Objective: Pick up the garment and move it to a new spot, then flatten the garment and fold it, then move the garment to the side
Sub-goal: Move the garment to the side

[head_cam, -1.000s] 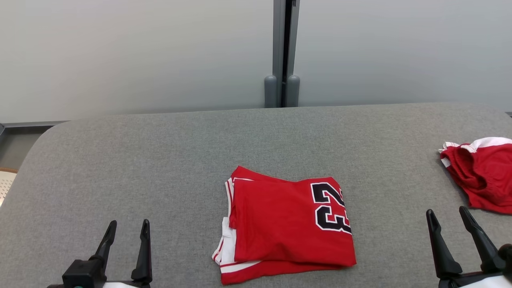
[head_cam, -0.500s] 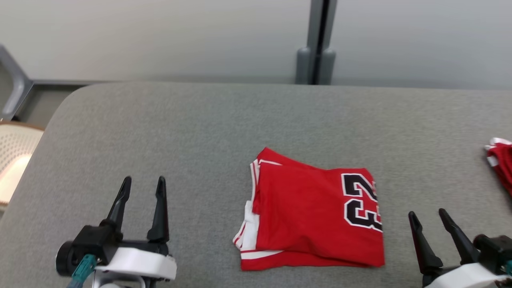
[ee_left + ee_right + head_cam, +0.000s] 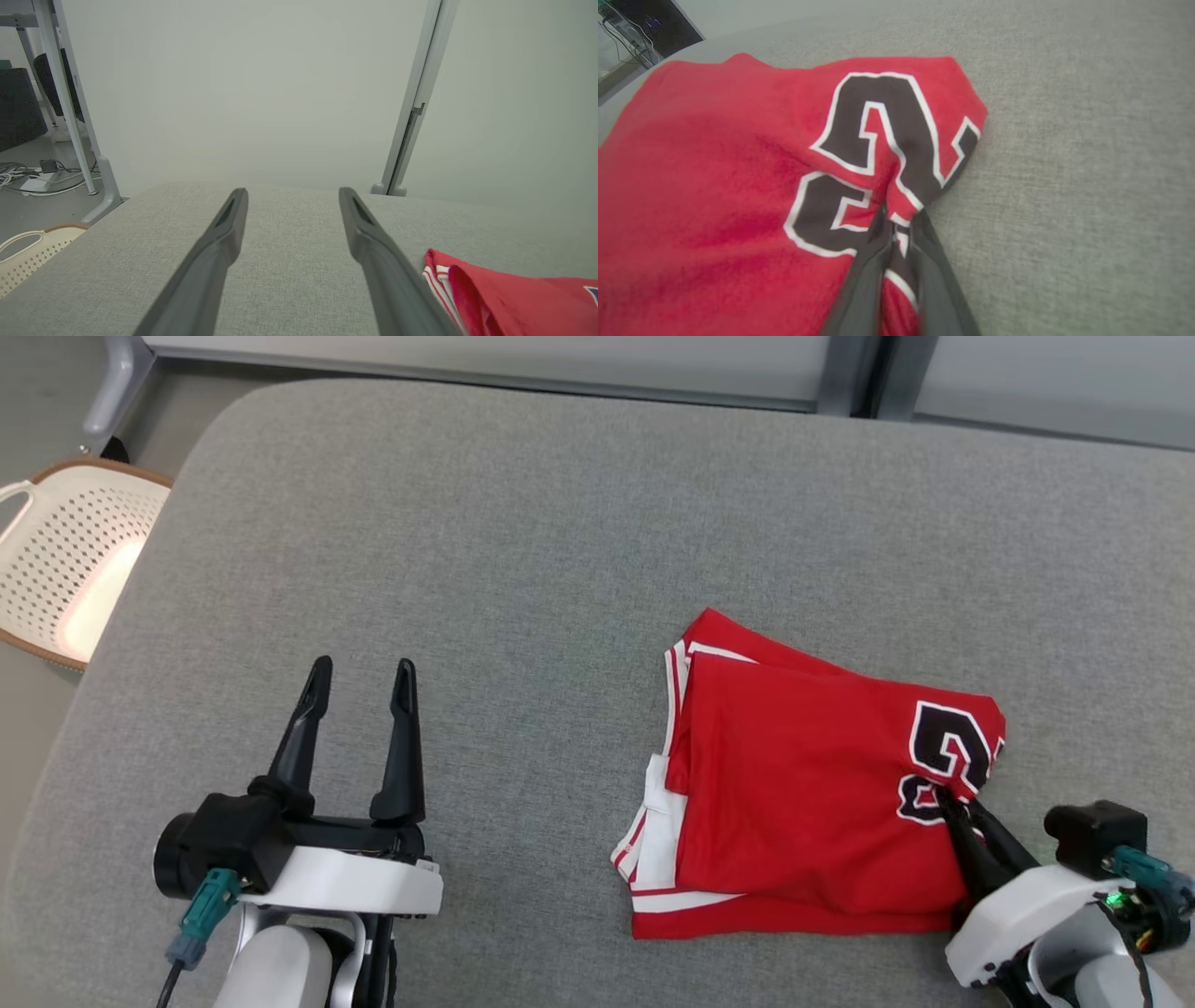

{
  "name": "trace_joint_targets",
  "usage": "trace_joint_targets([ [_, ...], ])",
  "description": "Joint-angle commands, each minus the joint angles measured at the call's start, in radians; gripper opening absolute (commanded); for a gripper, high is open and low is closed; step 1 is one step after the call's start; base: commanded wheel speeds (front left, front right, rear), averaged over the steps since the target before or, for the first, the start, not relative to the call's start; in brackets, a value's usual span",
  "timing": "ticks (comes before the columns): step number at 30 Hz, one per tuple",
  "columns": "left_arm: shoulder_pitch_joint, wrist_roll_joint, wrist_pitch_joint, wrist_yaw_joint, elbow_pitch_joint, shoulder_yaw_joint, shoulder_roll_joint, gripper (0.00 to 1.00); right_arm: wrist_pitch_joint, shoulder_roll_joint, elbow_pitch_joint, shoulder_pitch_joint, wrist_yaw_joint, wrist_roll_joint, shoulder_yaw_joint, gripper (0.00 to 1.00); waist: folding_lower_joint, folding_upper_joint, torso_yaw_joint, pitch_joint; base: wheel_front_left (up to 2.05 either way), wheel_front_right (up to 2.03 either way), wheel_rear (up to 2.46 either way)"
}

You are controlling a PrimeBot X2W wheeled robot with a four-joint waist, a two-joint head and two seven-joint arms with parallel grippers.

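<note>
Garment (image 3: 794,793): red, folded into a rough rectangle, lying on the grey worktop (image 3: 523,569), right of centre in head view. White trim (image 3: 653,821) poking out along its left and near edges. Black digits (image 3: 943,756) with white outline at its right end.

Right hand (image 3: 957,803) at that right edge, fingers pressed close together, pinching a fold of the garment right at the digits. In right wrist view, garment (image 3: 714,186) puckered into a small ridge running up from between the fingertips. Rest of it flat on the worktop.

Left hand (image 3: 362,667) well apart to the garment's left, fingers spread, holding nothing, tips over bare worktop. Not touching it. In left wrist view, same spread fingers (image 3: 224,242), with the garment's corner at lower right.

Off the worktop's left edge, a white perforated basket (image 3: 65,560) with a brown rim. Beyond the far edge, a pale wall panel and a grey post (image 3: 411,107).
</note>
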State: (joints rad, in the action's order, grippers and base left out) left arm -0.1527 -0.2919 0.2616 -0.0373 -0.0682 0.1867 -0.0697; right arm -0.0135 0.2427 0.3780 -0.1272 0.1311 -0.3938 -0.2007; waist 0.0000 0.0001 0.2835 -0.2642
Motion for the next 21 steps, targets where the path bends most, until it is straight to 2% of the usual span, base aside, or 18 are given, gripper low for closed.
trace_joint_targets([
  [1,-0.019,0.014,0.003,0.004,0.012,-0.007,0.001,1.0,-0.014,-0.003,0.033,0.011,-0.001,0.004,-0.036,0.0,0.0,-0.0001,-0.019,-0.017,0.0,0.0,0.0],
  [3,-0.021,0.025,0.003,0.007,0.026,-0.016,0.002,1.0,0.011,0.012,0.009,-0.009,-0.001,0.016,-0.056,0.0,0.0,-0.0001,-0.05,-0.019,0.0,0.0,0.0],
  [7,-0.014,0.046,0.002,0.007,0.061,-0.037,0.0,1.0,0.051,0.051,-0.053,-0.049,-0.001,0.043,-0.094,0.0,0.0,-0.0001,-0.158,-0.025,0.0,0.0,0.0],
  [15,-0.04,0.082,0.001,0.023,0.116,-0.031,-0.03,1.0,0.074,0.188,-0.109,-0.17,-0.001,0.038,-0.087,0.0,0.0,-0.0001,-0.392,-0.072,0.0,0.0,0.0],
  [18,-0.072,0.095,-0.012,0.036,0.125,-0.013,-0.039,1.0,0.074,0.259,-0.095,-0.237,-0.001,0.027,-0.066,0.0,0.0,-0.0001,-0.434,-0.112,0.0,0.0,0.0],
  [21,-0.111,0.102,-0.025,0.053,0.126,0.004,-0.049,1.0,0.074,0.33,-0.082,-0.301,-0.001,0.015,-0.055,0.0,0.0,-0.0001,-0.446,-0.158,0.0,0.0,0.0],
])
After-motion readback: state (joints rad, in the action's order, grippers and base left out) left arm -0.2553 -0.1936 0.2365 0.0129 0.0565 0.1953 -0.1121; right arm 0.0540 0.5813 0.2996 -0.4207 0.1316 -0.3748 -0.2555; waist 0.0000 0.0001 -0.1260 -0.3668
